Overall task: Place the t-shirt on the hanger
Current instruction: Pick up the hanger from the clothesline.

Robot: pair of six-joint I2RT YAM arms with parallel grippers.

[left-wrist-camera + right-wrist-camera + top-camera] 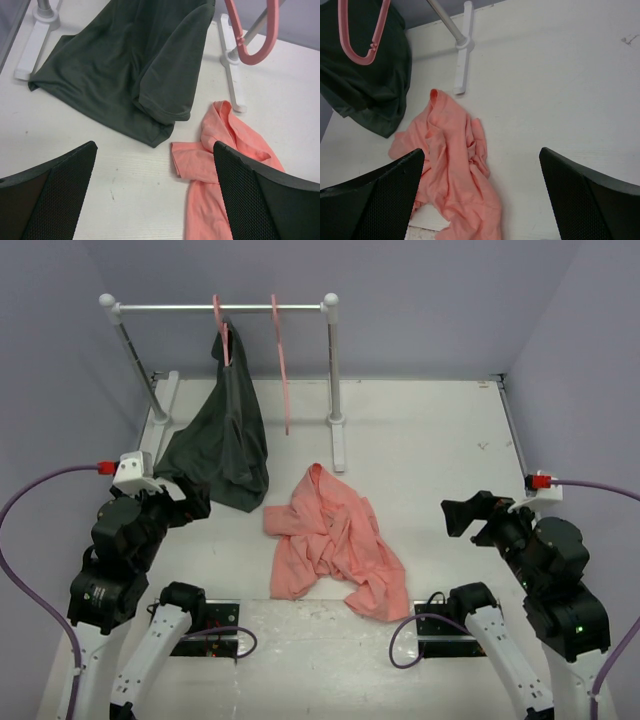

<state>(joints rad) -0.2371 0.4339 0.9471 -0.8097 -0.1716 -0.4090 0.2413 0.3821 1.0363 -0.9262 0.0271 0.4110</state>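
Observation:
A salmon-pink t-shirt (335,545) lies crumpled on the white table between the arms. It also shows in the left wrist view (225,150) and the right wrist view (455,165). The empty pink hanger (281,360) hangs from the rail at the back. Its lower curve shows in the left wrist view (252,59) and the right wrist view (362,61). My left gripper (192,504) is open and empty (155,150), left of the shirt and near the dark garment's hem. My right gripper (458,515) is open and empty (481,152), right of the shirt.
A white clothes rack (220,308) stands at the back on two flat feet (337,440). A dark grey-green garment (225,440) hangs on another pink hanger, its hem resting on the table. Blue-grey walls close in the sides and back.

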